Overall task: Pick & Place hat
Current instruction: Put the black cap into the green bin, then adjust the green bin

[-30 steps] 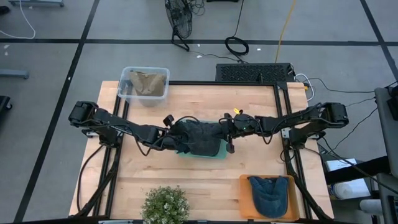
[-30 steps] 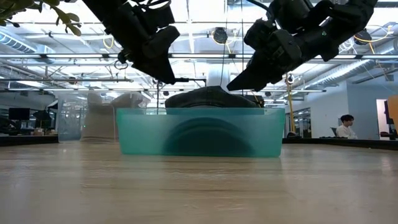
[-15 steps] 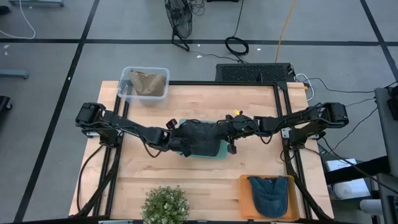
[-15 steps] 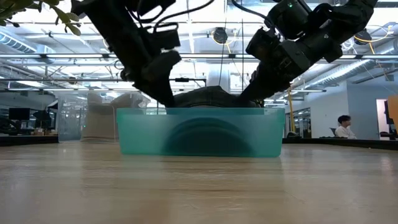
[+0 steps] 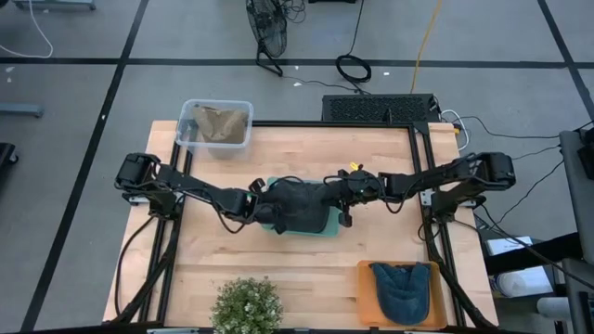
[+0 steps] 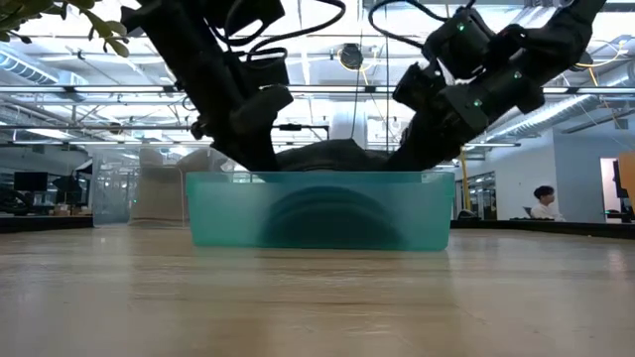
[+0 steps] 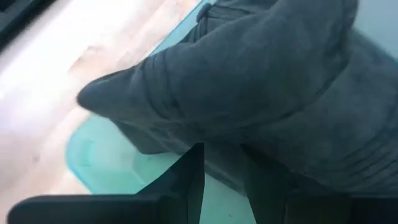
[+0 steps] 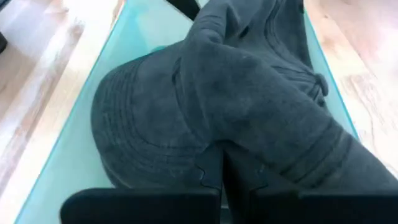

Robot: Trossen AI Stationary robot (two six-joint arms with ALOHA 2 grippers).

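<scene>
**op_remote:** Both arms are down in the teal translucent plastic tub [image 5: 327, 225] near the middle of the table [image 5: 297, 269], one at each side of the dark grey soft fabric hat [image 5: 297, 202] sitting in it. The hat's crown pokes above the rim in the low view. What worries me from here is the lift. If one arm rises ahead of the other, I reckon the cloth stretches, slips out of one pinch, and flops over the tub's wall.

**benchrat:** Or the tub comes up with it. It looks light, and a brim snagged on the rim would drag it toward the table's edge. What are the jaws doing?

**op_remote:** The right gripper [image 8: 225, 177] has its jaws clenched on a fold of the hat; the wrist view shows the fingers nearly together with cloth bunched over them. The left gripper [image 7: 222, 180] has its jaws part open with the fabric beyond them, so I'd say it isn't grasping the hat yet.

**benchrat:** Pose?

**op_remote:** Both forearms are stretched low from the table's side edges toward the centre, wrists angled down into the tub. The clear plastic bin [image 5: 215, 127] at the far left corner and the orange tray [image 5: 365, 289] near the right front corner are well apart from all this.
</scene>
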